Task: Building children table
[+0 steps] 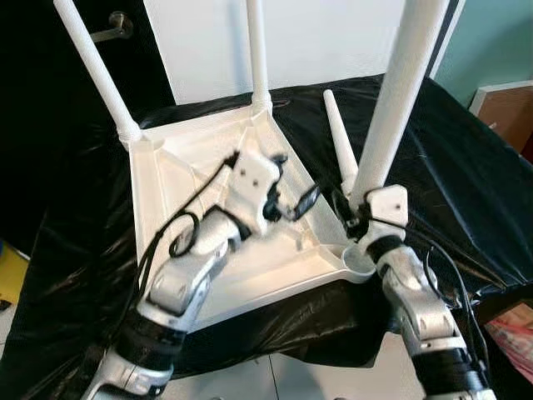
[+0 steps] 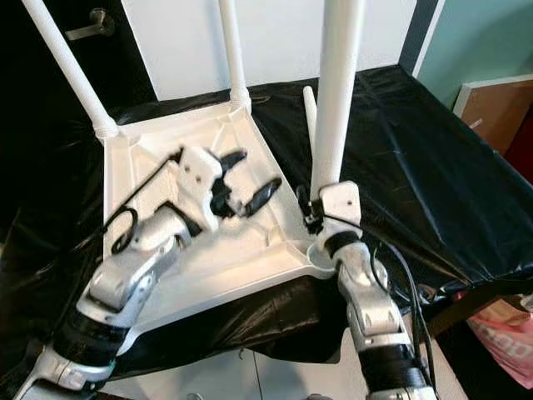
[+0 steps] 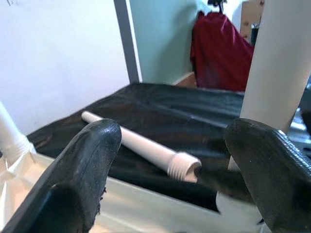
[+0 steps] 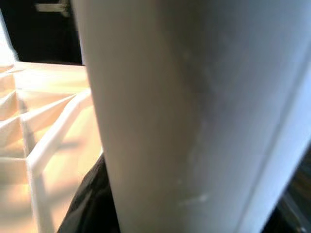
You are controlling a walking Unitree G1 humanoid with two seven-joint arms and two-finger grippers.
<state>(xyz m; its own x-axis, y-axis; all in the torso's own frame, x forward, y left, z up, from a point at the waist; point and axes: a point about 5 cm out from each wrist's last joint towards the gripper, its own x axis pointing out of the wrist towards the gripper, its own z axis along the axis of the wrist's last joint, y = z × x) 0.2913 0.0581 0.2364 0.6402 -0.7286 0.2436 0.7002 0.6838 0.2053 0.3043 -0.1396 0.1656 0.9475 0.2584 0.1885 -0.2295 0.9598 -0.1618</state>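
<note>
Left eye view, right gripper (image 1: 354, 210) clasping table leg (image 1: 398, 92)

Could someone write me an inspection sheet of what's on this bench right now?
Surface: table under black plastic sheet.
Job's things: white tabletop lying upside down, two legs standing in its far corners; third leg upright at the near right corner; loose leg lying on the sheet beside it.
Clutter: nothing seen.
Grippers: left gripper open above the tabletop; right gripper at the third leg's base.
Cables: black wires along both arms.
Surroundings: white wall, dark door, teal wall.
</note>
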